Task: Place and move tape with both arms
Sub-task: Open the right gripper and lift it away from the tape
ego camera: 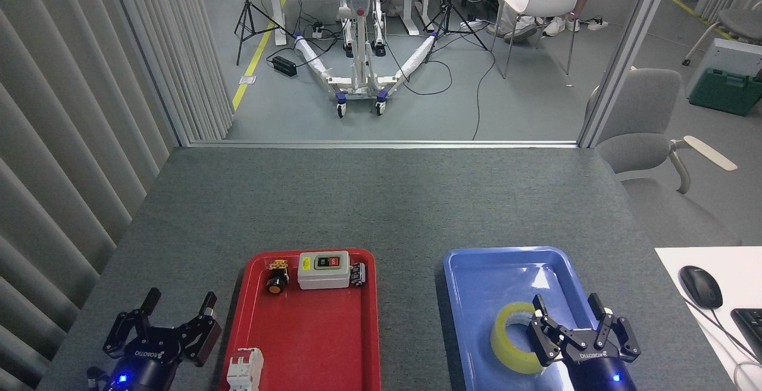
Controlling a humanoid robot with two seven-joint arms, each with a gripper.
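Left claw [178,303] sits spread wide with nothing in it at the table's [381,200] 7 o'clock corner; red tray [309,343] next over; then the tape [515,337] in the blue tray [476,272], right claw [567,306] splayed at its 3 o'clock edge, gripping nothing.
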